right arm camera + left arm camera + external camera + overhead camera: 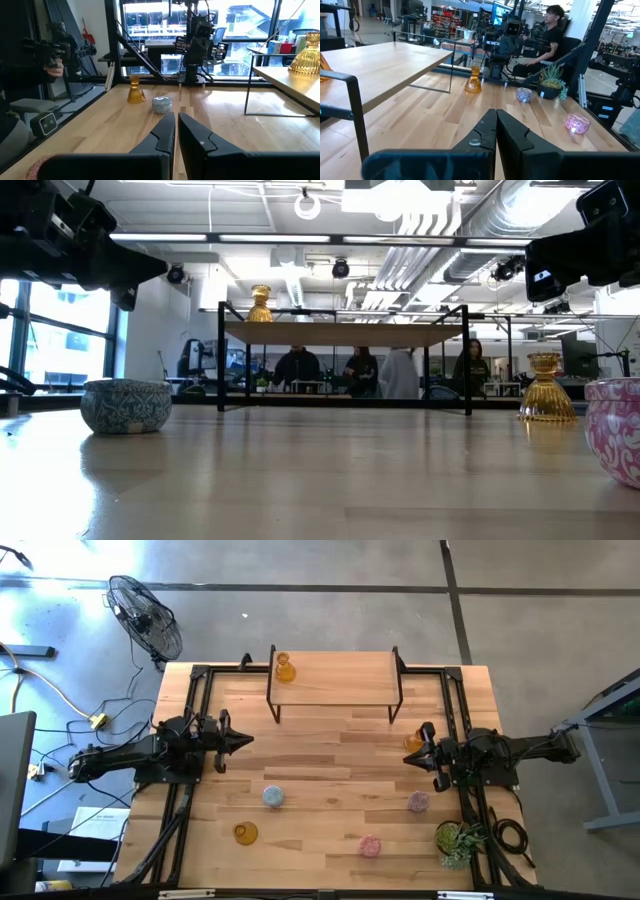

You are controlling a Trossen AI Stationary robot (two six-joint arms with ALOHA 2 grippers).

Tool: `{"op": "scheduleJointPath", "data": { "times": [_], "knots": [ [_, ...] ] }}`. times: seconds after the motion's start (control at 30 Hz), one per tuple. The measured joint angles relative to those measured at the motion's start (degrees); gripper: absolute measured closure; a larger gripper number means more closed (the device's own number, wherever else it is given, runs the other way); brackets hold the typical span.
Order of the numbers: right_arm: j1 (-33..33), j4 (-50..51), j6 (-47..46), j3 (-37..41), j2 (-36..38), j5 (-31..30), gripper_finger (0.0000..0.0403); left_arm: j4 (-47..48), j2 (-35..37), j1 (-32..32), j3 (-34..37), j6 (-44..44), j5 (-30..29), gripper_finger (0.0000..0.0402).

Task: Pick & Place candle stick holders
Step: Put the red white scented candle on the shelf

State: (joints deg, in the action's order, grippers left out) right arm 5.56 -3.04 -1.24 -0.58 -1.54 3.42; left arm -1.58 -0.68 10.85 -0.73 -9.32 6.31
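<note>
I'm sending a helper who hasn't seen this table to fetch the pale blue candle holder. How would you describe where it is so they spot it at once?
Start at the raised wooden shelf at the table's far edge, then come toward the near edge, left of the middle. The pale blue holder sits there alone on the bare wood, with an amber holder nearer the front edge. It is the only blue one, a low round bowl with a white pattern; the rest are amber, pink or lilac.

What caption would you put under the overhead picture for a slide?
Two arms, left gripper and right gripper shut, flank five glass holders on the table; one amber holder sits on the shelf.
</note>
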Motion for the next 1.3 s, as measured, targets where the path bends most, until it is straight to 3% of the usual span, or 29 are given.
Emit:
{"op": "scheduleJointPath", "data": {
  "times": [0.37, 0.63, 1.03, 1.17, 1.3],
  "knots": [
    [0.0, -12.4, 0.3, 0.0, 0.0, -0.3, 0.0386, 0.5, 0.0, 0.0, 0.0, 0.7, -2.9, 0.0399],
    [0.0, -12.3, 2.8, 0.0, 0.0, -5.5, 0.0386, 0.5, 0.0, 0.0, 0.0, 6.3, -3.0, 0.0399],
    [0.0, -12.8, 3.4, 0.0, 0.0, -3.4, 0.0385, 0.5, 0.0, 0.0, 0.0, 6.1, -3.0, 0.0399],
    [0.0, -12.4, -0.5, 0.0, 0.0, -8.0, 0.0369, 0.5, 0.0, 0.0, 0.0, 4.7, -2.9, 0.0399],
    [0.0, -12.0, -1.3, 0.0, 0.0, -10.1, 0.0322, 0.5, 0.0, 0.0, 0.0, 4.3, -2.8, 0.0399]
  ]
}}
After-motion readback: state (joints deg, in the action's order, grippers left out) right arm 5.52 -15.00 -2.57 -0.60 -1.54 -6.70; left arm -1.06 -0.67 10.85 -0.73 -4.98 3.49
